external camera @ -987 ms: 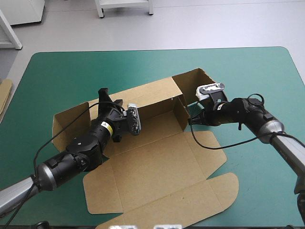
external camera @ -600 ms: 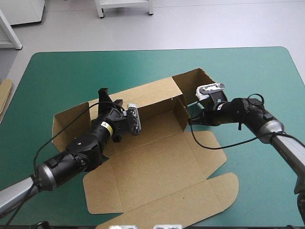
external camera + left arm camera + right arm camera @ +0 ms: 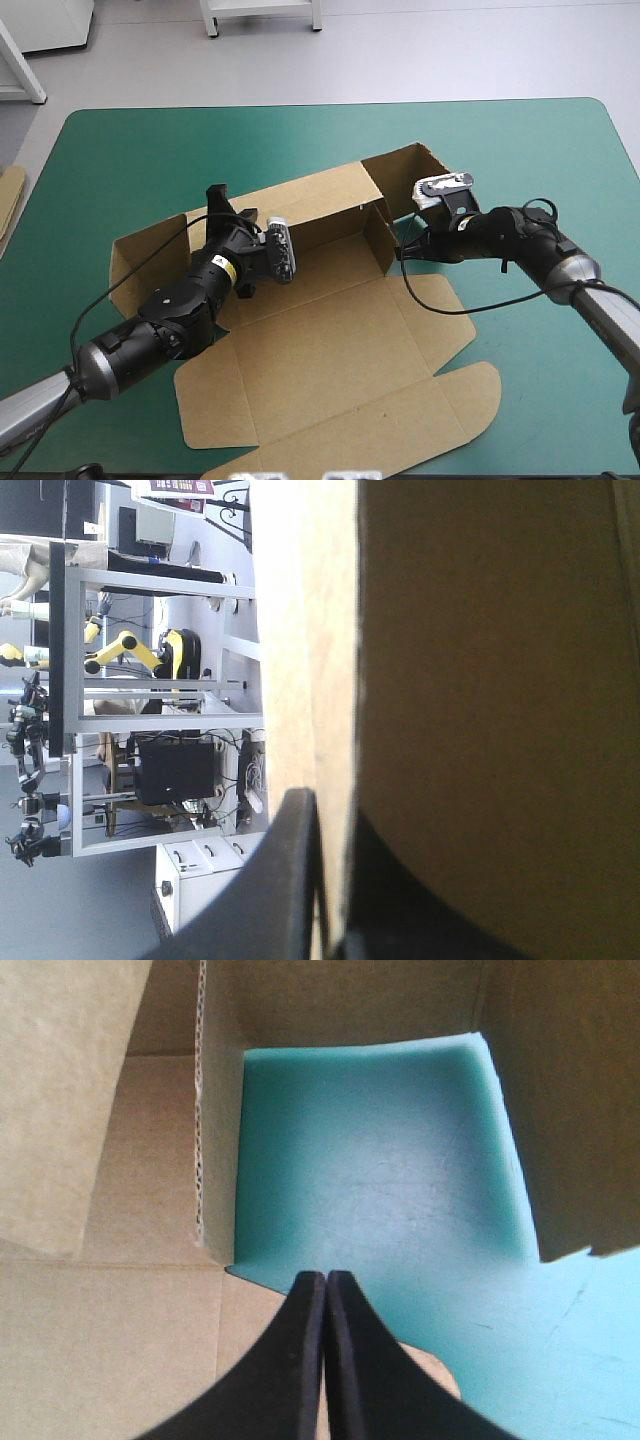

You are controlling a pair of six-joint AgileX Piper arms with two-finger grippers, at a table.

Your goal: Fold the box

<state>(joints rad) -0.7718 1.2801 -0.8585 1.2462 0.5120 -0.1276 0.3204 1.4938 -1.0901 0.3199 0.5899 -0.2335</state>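
Note:
The brown box (image 3: pixel 330 340) lies opened out in the middle of the teal-green cover, with its long back wall (image 3: pixel 300 195) raised and a short side flap (image 3: pixel 378 236) standing at the right end. My left gripper (image 3: pixel 216 203) is at the back wall's left part. In the left wrist view the board's edge (image 3: pixel 335 660) runs between the black fingers (image 3: pixel 290 880), so that gripper (image 3: pixel 335 880) is shut on the box. My right gripper (image 3: pixel 400 254) sits low just right of the standing flap. Its fingers (image 3: pixel 326 1278) are shut in a pointed arch with nothing between them, beside the flap's cut edge (image 3: pixel 203 1110).
The lid panel with rounded corners (image 3: pixel 400 420) lies flat toward the table's front edge. An edge of more brown board (image 3: pixel 10 195) shows at the table's left edge. Bare teal-green cover (image 3: pixel 560 170) stretches to the right and behind the box.

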